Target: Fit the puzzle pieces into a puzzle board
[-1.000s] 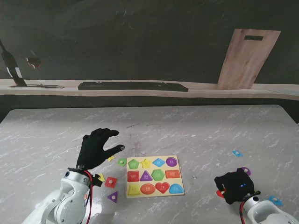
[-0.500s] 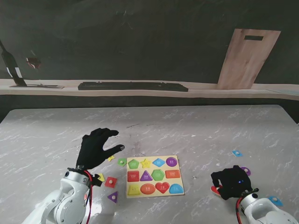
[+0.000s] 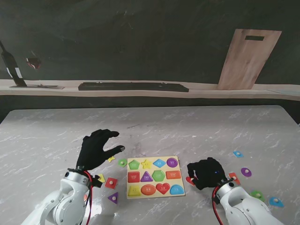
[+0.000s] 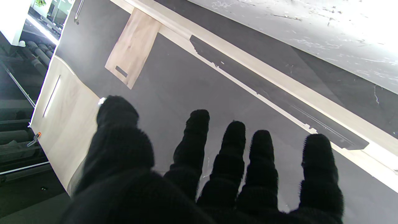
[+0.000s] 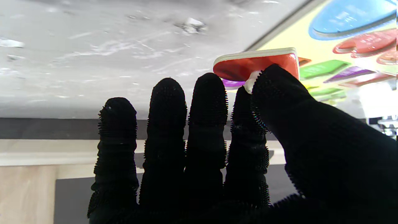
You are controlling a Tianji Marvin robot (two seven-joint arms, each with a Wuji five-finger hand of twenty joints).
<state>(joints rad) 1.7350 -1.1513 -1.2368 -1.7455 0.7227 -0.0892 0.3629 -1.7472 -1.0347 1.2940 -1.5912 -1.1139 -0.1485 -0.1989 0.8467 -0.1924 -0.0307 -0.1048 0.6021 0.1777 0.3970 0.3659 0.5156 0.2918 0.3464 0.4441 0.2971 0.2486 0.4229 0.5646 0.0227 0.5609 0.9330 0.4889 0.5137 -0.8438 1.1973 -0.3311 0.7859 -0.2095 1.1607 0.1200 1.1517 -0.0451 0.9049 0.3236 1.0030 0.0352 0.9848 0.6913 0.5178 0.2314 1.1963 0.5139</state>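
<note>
**Red piece carried beside the board**

A red puzzle piece (image 5: 255,63) is pinched between thumb and forefinger of the right hand (image 3: 206,173), just right of the puzzle board (image 3: 155,176). The left hand (image 3: 96,149) is held splayed and empty. The thin pinch could slip, or the piece could catch the board's edge.

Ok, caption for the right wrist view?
Black-gloved right hand pinching a red puzzle piece beside the yellow puzzle board.

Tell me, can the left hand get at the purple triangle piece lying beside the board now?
Probably yes: the left hand is open and holds nothing, and the purple triangle piece lies uncovered on its side of the puzzle board.
</note>
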